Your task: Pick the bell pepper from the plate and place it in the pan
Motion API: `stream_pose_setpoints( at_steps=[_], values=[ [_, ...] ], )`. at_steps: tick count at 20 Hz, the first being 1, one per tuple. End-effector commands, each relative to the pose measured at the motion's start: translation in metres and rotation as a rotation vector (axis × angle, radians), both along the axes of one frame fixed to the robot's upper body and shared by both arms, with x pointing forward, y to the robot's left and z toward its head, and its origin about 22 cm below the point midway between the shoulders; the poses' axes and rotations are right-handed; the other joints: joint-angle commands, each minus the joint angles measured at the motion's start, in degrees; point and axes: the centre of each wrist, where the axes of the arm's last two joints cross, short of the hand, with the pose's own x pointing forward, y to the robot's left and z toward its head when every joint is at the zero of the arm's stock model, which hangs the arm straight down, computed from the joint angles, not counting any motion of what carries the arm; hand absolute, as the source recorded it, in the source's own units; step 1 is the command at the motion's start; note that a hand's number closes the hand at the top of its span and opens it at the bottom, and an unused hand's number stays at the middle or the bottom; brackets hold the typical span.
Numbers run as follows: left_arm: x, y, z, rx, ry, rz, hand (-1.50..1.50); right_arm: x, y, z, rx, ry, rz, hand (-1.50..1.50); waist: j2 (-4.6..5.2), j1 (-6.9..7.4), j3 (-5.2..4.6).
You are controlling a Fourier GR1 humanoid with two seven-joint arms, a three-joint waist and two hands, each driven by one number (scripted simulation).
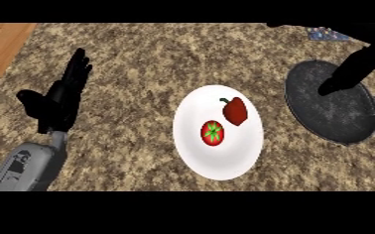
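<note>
The dark red bell pepper (235,111) lies on the upper right part of the white plate (219,163) in the middle of the counter. The dark round pan (330,119) sits to the right of the plate, partly cut off by the right edge. A black shape that looks like part of my right hand (350,72) comes in from the upper right and hangs over the pan's middle, apart from the pepper. My left hand (62,96) rests open at the far left, fingers up, holding nothing.
A red tomato (212,133) with a green top lies on the plate just left of and below the pepper. The speckled brown counter (147,59) surrounds the plate. A small patterned object (327,34) shows at the back right.
</note>
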Motion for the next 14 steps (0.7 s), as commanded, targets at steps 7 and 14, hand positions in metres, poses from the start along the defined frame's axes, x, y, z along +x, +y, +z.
stream_pose_setpoints(
  at_steps=[7,14],
  values=[
    [-0.015,0.006,-0.017,0.003,0.011,0.007,0.00,0.014,0.077,0.035,-0.094,-0.060,0.109,-1.50,-0.42,-0.74,0.00],
    [0.005,-0.003,0.001,0.001,-0.012,0.038,0.00,0.009,0.115,-0.002,-0.126,0.079,0.232,-1.50,-0.37,-1.24,0.03]
  ],
)
